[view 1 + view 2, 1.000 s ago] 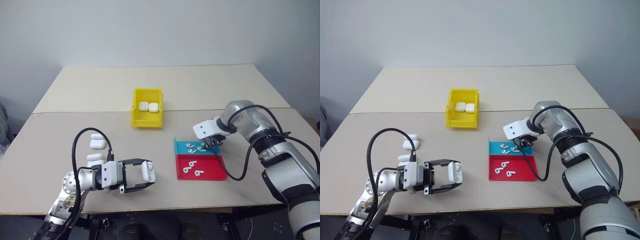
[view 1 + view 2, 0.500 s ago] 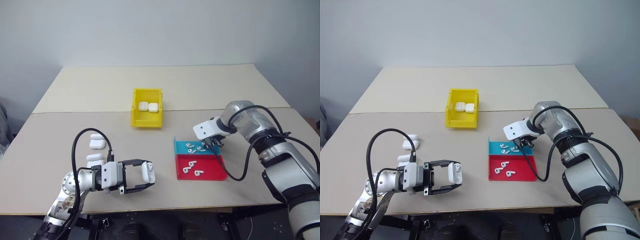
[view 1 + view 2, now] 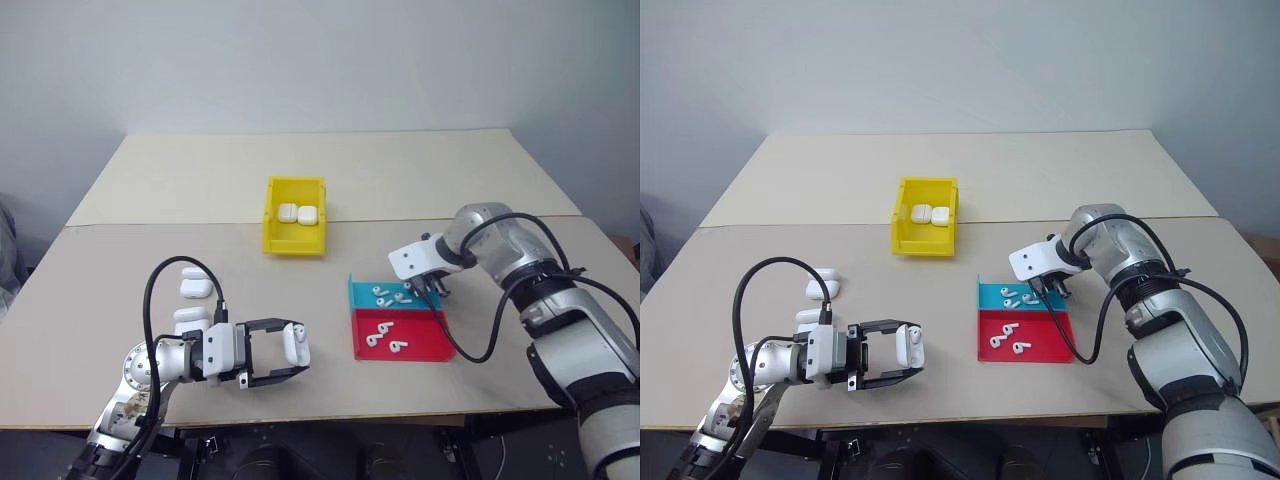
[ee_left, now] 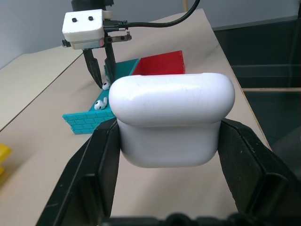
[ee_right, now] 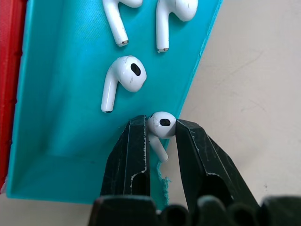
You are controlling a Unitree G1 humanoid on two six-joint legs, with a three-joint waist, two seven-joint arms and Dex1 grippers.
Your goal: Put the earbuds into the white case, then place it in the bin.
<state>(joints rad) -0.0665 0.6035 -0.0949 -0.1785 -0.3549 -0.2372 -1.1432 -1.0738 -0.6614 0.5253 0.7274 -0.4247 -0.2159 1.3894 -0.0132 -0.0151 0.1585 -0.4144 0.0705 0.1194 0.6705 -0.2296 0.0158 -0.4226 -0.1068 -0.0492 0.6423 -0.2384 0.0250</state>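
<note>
A: Lower left of the head view: left hand (image 3: 292, 357) lies level over the tan worktop (image 3: 420, 180), fingers clamped on the white case (image 3: 295, 343). Its wrist camera gives what the head view can't: the case is glossy, rounded at the corners, and gripped on both flanks by the black fingers (image 4: 87, 179).

B: Spare cases?

A: Left of centre, beside that arm's cable, I count two more white cases (image 3: 194, 287) on the worktop, though the nearest is partly hidden. Upper centre, the yellow bin (image 3: 295, 240), tall plastic walls, holds two further cases (image 3: 297, 213) side by side.

B: And right of centre?

A: Two shallow trays touching: the blue tray (image 3: 357, 295) behind, the red tray (image 3: 420, 343) in front. Red holds three earbuds (image 3: 382, 338). Blue holds about four in the head view, too small to be sure.

B: The right hand?

A: The right hand (image 3: 432, 292) points steeply down at the blue tray's right edge. Only its wrist camera settles it: the fingers (image 5: 134, 150) are nearly closed, pinching one earbud (image 5: 161, 127) by its head at the tray's rim, the short stem hanging between them. Three other earbuds lie loose on the blue floor there, two cut off by the frame's top.
</note>
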